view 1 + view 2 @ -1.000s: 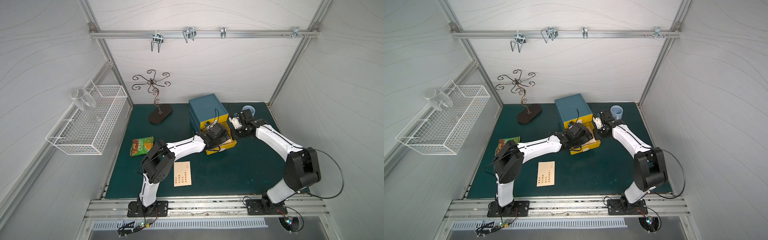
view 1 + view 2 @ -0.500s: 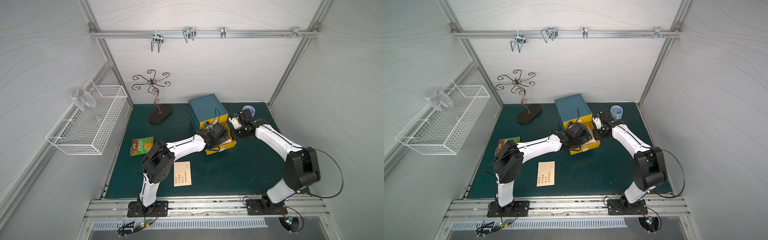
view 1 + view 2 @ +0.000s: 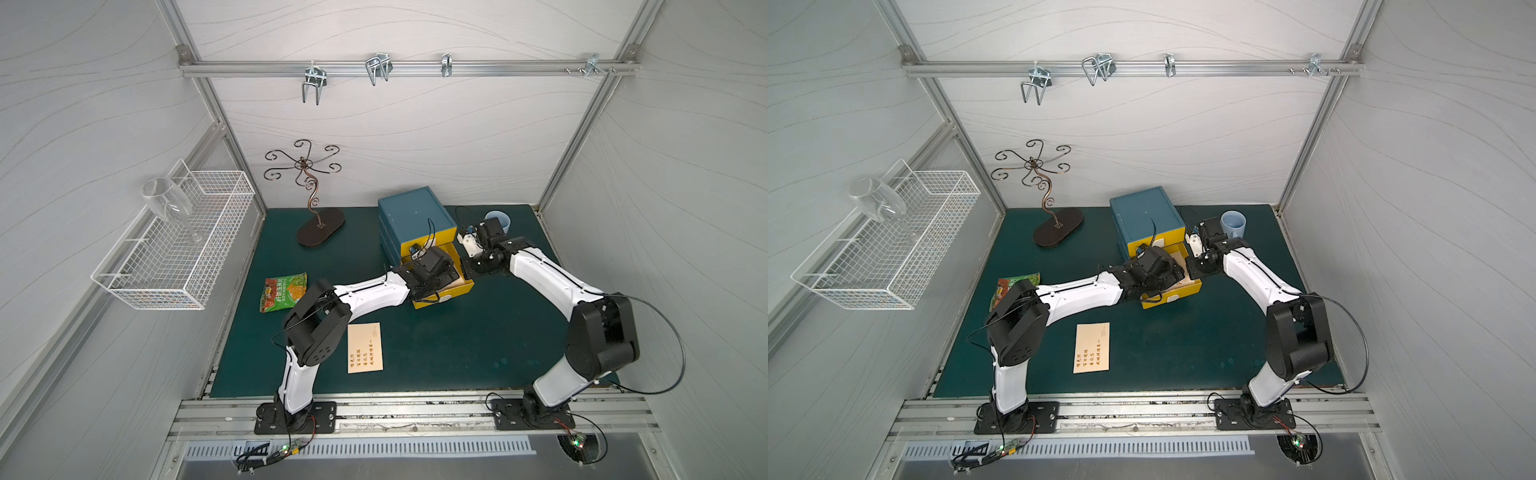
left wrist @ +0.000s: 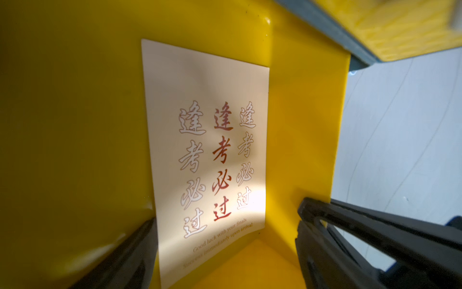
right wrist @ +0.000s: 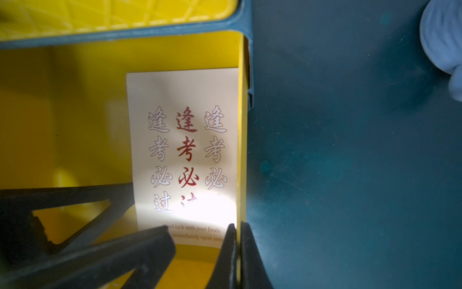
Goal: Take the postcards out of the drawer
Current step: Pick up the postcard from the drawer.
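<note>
**Yellow drawer [image 3: 463,290] open, one postcard [image 4: 207,150] inside**

Pulled out of the teal cabinet [image 3: 411,212], the drawer holds a cream postcard lying flat on its floor. One long edge runs along the side wall nearest the right arm. Red and outlined Chinese characters and two lines of English show on its face.

The left pincer [image 4: 227,212] is down inside the drawer with its jaws wide apart, gripping nothing. One finger sits at the card's long edge and the other is close to that side wall. The right pincer [image 5: 239,226] is clamped tight on the rim of the same wall, one finger inside and one outside.

A second postcard [image 3: 364,347] lies flat on the green worktop [image 3: 457,353] by the left arm, well apart from the drawer. A green-and-red snack packet [image 3: 284,291] lies near the worktop's left edge. A pale blue mug [image 3: 500,219] stands beside the cabinet.
</note>
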Controlling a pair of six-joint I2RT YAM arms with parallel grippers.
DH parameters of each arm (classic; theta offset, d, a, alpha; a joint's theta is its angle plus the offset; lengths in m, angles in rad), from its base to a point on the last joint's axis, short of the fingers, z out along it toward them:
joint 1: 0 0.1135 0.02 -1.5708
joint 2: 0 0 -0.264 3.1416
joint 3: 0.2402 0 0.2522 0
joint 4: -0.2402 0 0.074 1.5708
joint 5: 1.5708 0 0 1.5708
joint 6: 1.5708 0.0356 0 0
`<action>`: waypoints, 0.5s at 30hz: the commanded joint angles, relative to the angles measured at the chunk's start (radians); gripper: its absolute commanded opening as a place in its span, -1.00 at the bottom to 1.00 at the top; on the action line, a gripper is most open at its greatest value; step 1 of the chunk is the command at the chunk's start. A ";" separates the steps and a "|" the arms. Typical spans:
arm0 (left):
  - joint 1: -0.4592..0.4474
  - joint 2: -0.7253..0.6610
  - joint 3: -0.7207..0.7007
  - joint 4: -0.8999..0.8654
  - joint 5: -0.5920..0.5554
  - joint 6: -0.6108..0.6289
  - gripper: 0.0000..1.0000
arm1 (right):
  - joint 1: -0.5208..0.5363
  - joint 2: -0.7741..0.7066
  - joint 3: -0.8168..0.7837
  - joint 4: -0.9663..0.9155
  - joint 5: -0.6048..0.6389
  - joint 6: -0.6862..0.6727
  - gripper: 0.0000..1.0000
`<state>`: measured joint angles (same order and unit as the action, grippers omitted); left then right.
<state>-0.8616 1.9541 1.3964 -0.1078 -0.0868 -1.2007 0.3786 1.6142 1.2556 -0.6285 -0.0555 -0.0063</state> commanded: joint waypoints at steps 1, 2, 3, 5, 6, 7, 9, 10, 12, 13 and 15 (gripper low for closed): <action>0.006 0.021 -0.073 0.216 0.086 -0.045 0.78 | 0.032 0.007 0.026 -0.033 -0.099 0.005 -0.86; 0.009 0.013 -0.093 0.252 0.087 -0.051 0.78 | 0.032 0.008 0.026 -0.032 -0.098 0.006 -0.86; 0.010 0.006 -0.108 0.284 0.087 -0.058 0.77 | 0.032 0.008 0.027 -0.033 -0.097 0.005 -0.86; 0.012 0.000 -0.130 0.333 0.092 -0.068 0.76 | 0.032 0.010 0.026 -0.033 -0.097 0.004 -0.86; 0.014 -0.001 -0.140 0.360 0.098 -0.071 0.76 | 0.033 0.011 0.026 -0.033 -0.097 0.004 -0.86; 0.015 -0.001 -0.149 0.387 0.103 -0.076 0.75 | 0.032 0.011 0.026 -0.033 -0.097 0.006 -0.86; 0.018 0.003 -0.164 0.445 0.116 -0.097 0.74 | 0.032 0.012 0.026 -0.033 -0.097 0.006 -0.86; 0.017 0.003 -0.175 0.473 0.120 -0.106 0.73 | 0.032 0.014 0.025 -0.033 -0.097 0.006 -0.86; 0.019 0.004 -0.191 0.521 0.125 -0.126 0.72 | 0.033 0.016 0.027 -0.036 -0.096 0.006 -0.86; 0.020 0.002 -0.195 0.548 0.125 -0.128 0.71 | 0.035 0.016 0.027 -0.037 -0.096 0.006 -0.87; 0.022 -0.003 -0.195 0.559 0.126 -0.128 0.71 | 0.034 0.016 0.029 -0.037 -0.094 0.006 -0.87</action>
<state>-0.8433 1.9335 1.1976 0.3302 0.0044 -1.2984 0.3946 1.6176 1.2606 -0.6373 -0.0727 -0.0067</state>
